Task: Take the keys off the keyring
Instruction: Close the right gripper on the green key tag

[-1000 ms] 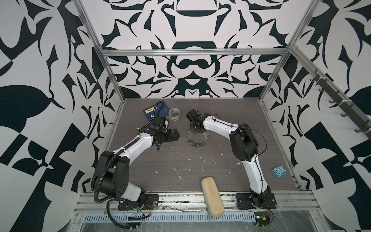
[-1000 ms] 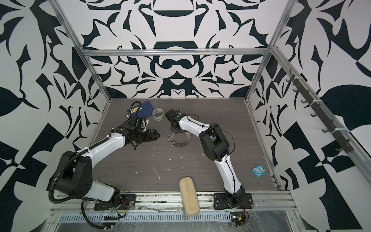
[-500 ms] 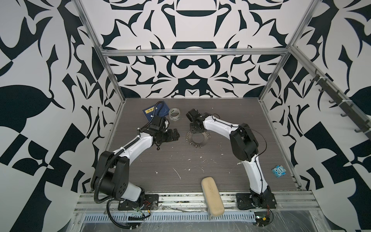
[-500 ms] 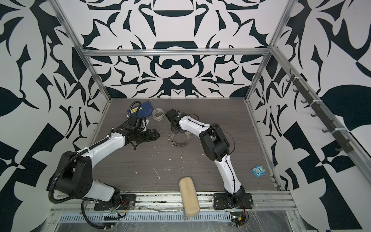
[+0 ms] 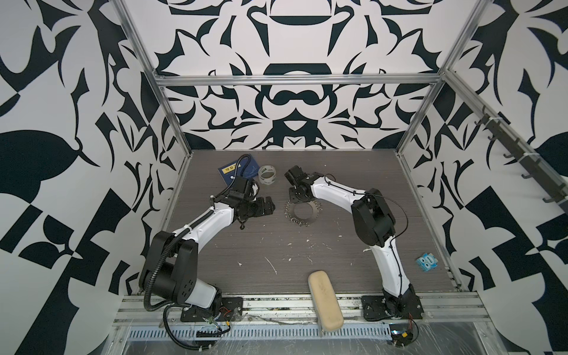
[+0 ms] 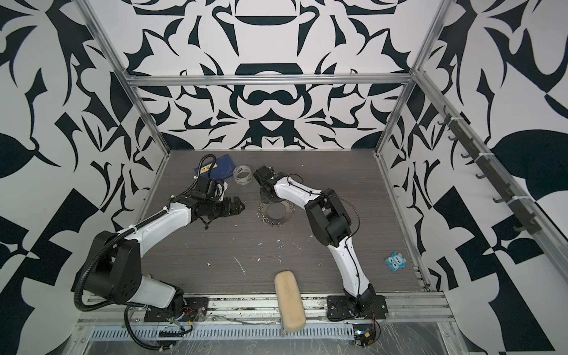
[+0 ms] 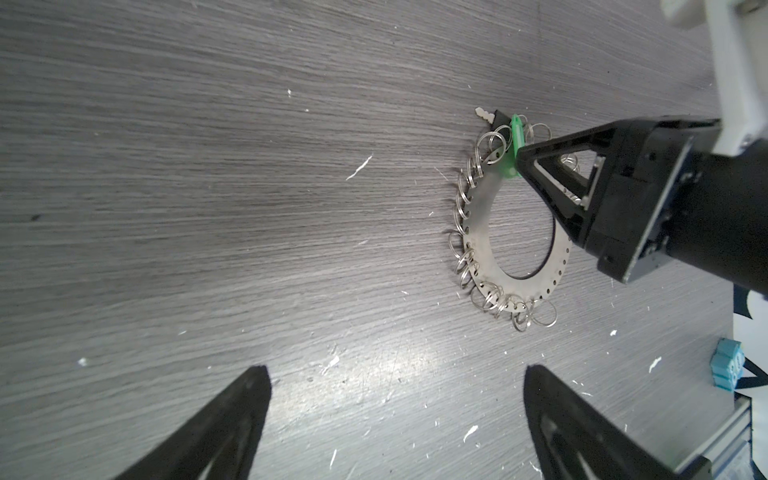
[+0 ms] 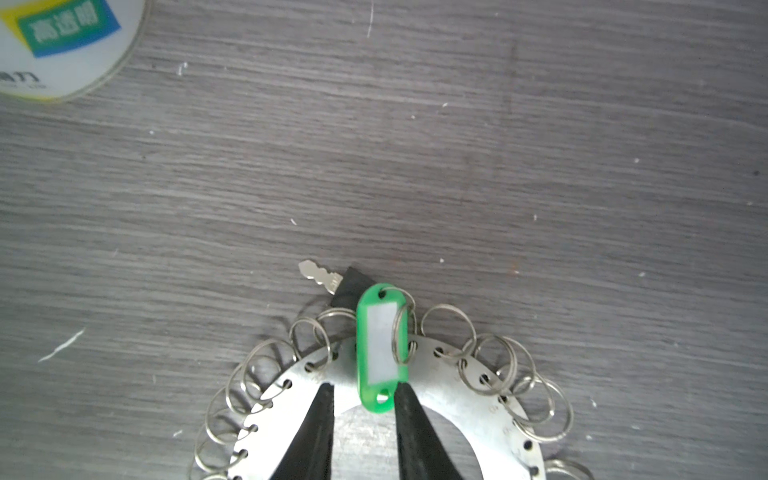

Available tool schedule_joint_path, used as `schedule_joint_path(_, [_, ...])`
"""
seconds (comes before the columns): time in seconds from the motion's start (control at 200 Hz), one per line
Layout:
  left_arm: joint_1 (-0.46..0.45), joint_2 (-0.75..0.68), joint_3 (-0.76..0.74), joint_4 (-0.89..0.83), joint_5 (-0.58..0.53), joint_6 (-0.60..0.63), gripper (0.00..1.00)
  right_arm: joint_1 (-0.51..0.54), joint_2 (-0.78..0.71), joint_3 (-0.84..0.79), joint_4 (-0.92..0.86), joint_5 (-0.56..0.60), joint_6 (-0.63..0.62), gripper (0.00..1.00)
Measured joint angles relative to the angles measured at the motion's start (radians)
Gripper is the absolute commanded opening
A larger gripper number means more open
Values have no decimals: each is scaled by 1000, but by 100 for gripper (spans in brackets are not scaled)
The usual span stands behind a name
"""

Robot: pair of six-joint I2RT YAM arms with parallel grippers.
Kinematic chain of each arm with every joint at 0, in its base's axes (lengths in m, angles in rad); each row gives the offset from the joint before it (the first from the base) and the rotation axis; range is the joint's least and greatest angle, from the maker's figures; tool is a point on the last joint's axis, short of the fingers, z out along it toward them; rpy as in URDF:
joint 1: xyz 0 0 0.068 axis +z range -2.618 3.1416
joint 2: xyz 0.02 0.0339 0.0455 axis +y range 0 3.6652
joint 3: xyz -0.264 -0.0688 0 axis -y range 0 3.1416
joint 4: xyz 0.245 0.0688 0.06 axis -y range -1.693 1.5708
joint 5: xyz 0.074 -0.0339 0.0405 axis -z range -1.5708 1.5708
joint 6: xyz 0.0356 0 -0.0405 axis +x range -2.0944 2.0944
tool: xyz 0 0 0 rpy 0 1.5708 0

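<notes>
Right hand (image 8: 364, 388) is part open, straddling the inner end of the keys (image 8: 380, 353). One finger touches the green tag and the other shows a gap, so nothing's pinched yet. The keys lie across the rim of the keyring (image 8: 453, 399), hooked on a loop (image 8: 402, 336), all flat on the surface (image 8: 498, 166). Left hand (image 7: 397, 370) hangs wide open and empty, near the keyring. My take: centre on the tag before closing and pin the keyring with the left hand. Then work the tag round the split loop instead of yanking, or the whole keyring probably drags along.
</notes>
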Motion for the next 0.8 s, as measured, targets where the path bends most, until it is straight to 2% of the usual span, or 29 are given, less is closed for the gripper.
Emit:
schedule_joint_path(0.505, [0,0,0,0,0,0,99,-11,63,59,-26,51,-19,23])
schedule_joint_path(0.8, [0,0,0,0,-1,0,99,-11,64,70,-43,96,-47,6])
